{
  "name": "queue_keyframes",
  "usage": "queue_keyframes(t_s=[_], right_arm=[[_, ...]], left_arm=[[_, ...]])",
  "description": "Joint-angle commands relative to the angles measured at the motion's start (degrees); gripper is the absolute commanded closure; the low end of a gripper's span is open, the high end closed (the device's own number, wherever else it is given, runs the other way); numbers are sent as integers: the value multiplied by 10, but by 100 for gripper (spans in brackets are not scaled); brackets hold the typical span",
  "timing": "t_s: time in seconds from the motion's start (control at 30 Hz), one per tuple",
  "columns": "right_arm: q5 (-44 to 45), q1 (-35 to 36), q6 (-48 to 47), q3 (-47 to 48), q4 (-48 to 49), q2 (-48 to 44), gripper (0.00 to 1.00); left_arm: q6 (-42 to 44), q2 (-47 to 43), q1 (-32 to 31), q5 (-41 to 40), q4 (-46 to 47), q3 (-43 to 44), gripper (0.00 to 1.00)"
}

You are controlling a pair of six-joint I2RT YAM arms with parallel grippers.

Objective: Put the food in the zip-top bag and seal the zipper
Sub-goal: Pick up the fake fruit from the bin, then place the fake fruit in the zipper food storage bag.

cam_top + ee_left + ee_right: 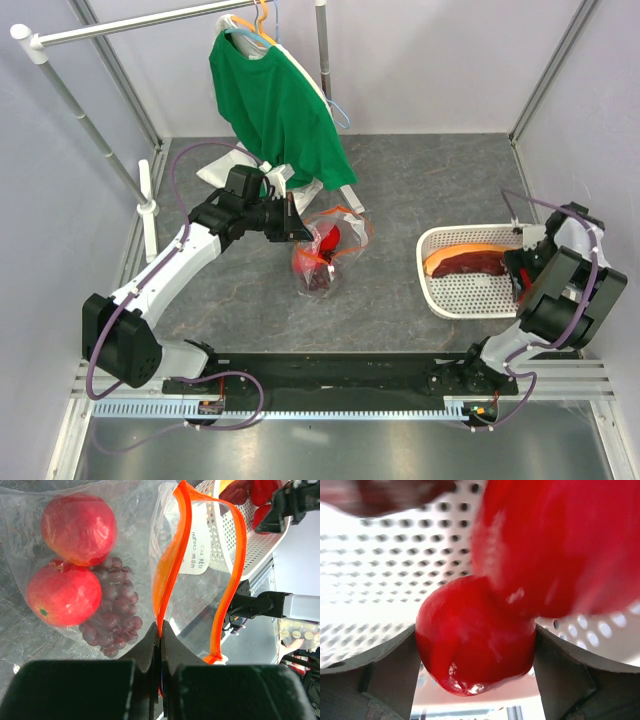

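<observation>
clr crinkly plastic bag (135, 530), glossy red fruit (475, 650), wht plastic basket (470, 293)

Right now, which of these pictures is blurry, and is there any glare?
Right wrist view: the red fruit is soft, the red shape above it blurrier, the white basket washed out. Left wrist view: apples and grapes sharp, sheen on the clear bag. Top view: evenly lit, sharp.

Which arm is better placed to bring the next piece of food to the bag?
Right. The right gripper straddles a red fruit in the white basket, while the left gripper is shut on the zipper, holding the zip-top bag open.
</observation>
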Motion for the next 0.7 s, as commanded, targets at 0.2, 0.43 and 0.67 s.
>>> queue_keyframes(t_s=[0.2,0.43,0.67], right_arm=[[-242,96,50,222,-231,-70,21],[-420,337,224,400,-178,-49,22],[-449,524,309,426,6,-30,19]], left_arm=[[17,-6,3,13,11,2,98],[20,-3,3,17,10,2,98],[22,-10,5,18,5,-1,98]])
